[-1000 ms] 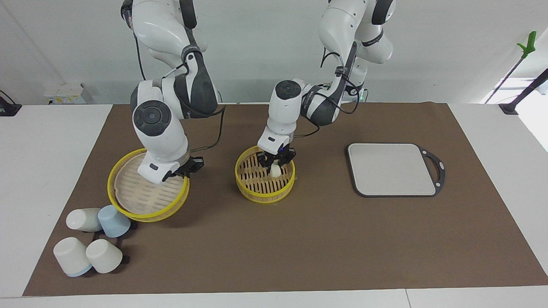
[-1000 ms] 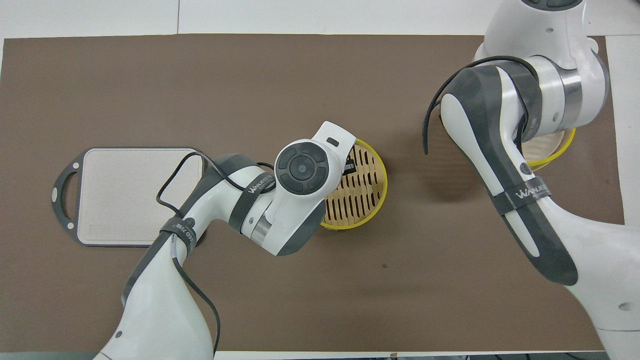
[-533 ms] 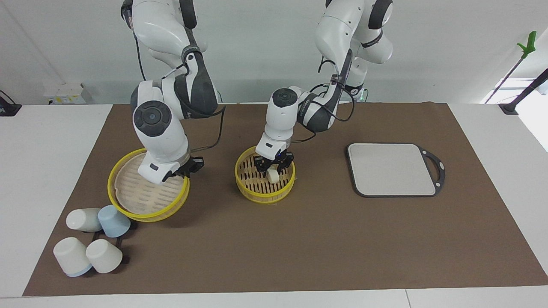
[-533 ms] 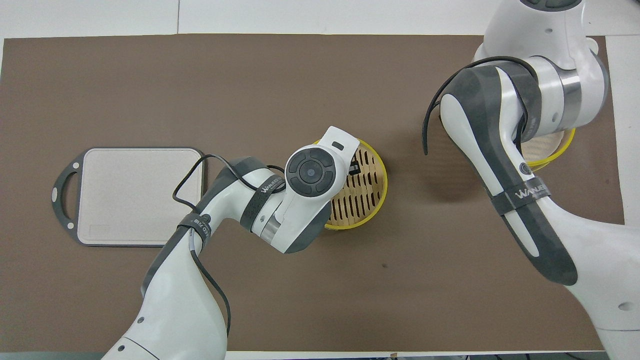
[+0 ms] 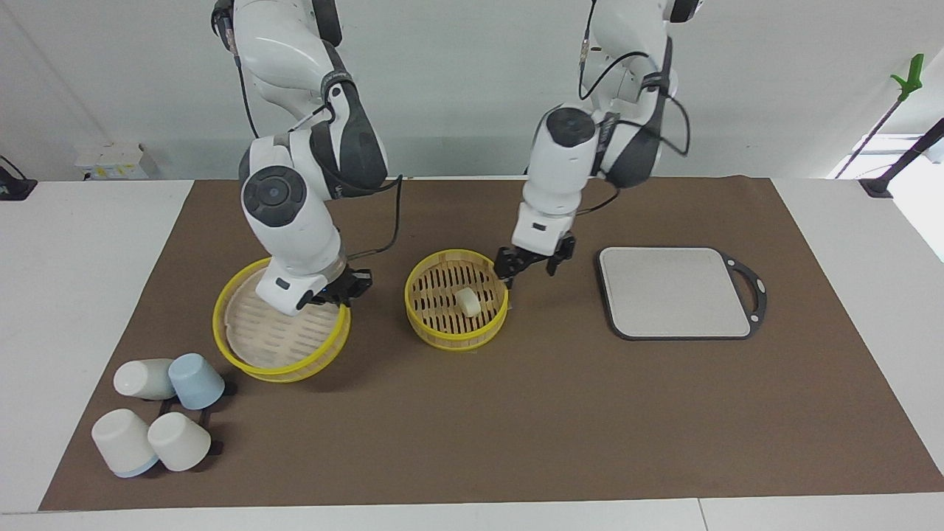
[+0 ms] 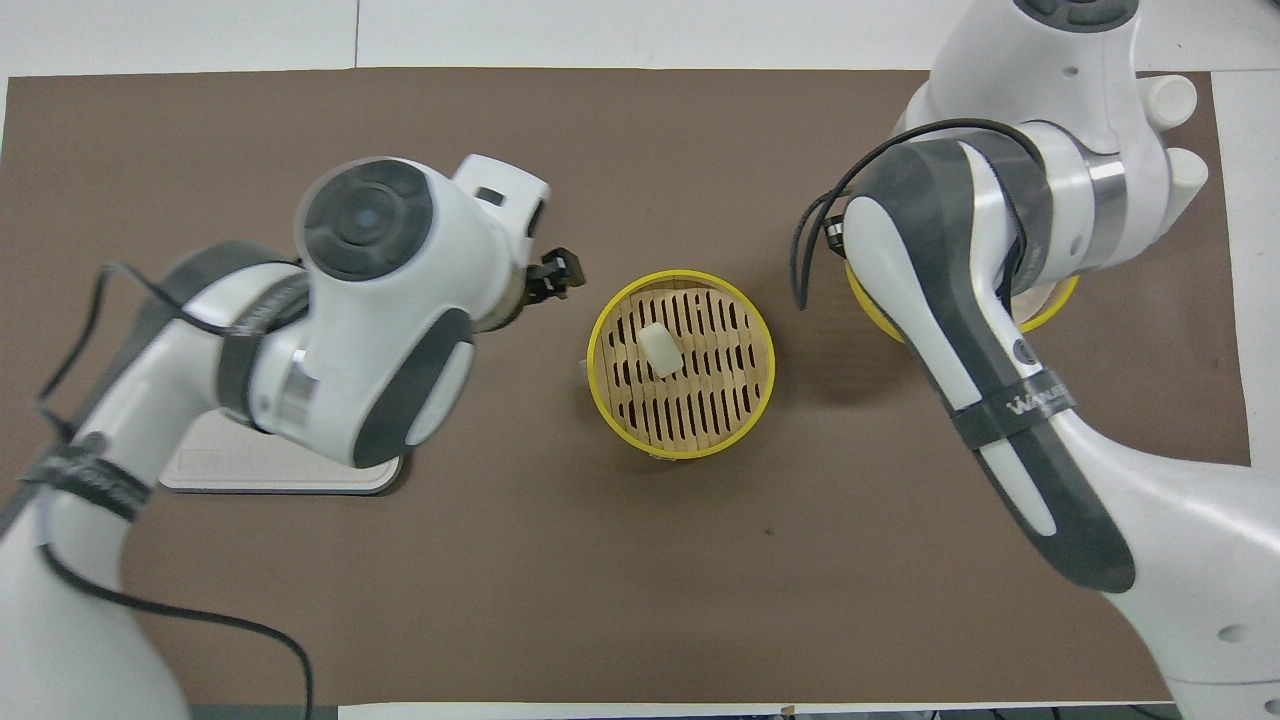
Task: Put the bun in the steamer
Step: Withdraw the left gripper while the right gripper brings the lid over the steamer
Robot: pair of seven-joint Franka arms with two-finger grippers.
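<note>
At the right arm's end of the desk [image 5: 74, 295], four cups [image 5: 158, 420] lay on their sides in a cluster on the corner of the brown mat [image 5: 516, 428], at the edge farthest from the robots. Three were white and one pale blue.

Just beside them and nearer to the robots, the right end effector [image 5: 341, 286] was closed on the yellow rim of the steamer lid [image 5: 280, 332]. The lid hung tilted, its woven top turned up and away from the robots and a shadow on the mat beneath it. From overhead the right arm covered most of the lid [image 6: 1040, 315], and only an arc of yellow rim showed.

At the middle of the mat stood the steamer [image 5: 456, 338], open, with its slatted floor bare apart from the bun [image 5: 467, 301]. The bun lay on the slats inside the steamer, a little off centre toward the left arm's end, and nothing touched it. The overhead view showed the same: the bun [image 6: 657, 350] sat within the yellow rim of the steamer [image 6: 690, 445].

The left end effector [image 5: 527, 265] hung over the mat just beside the steamer's rim, between the steamer and the grey board [image 5: 675, 291]. Its fingers were spread apart and held nothing. The board lay flat toward the left arm's end of the desk.
</note>
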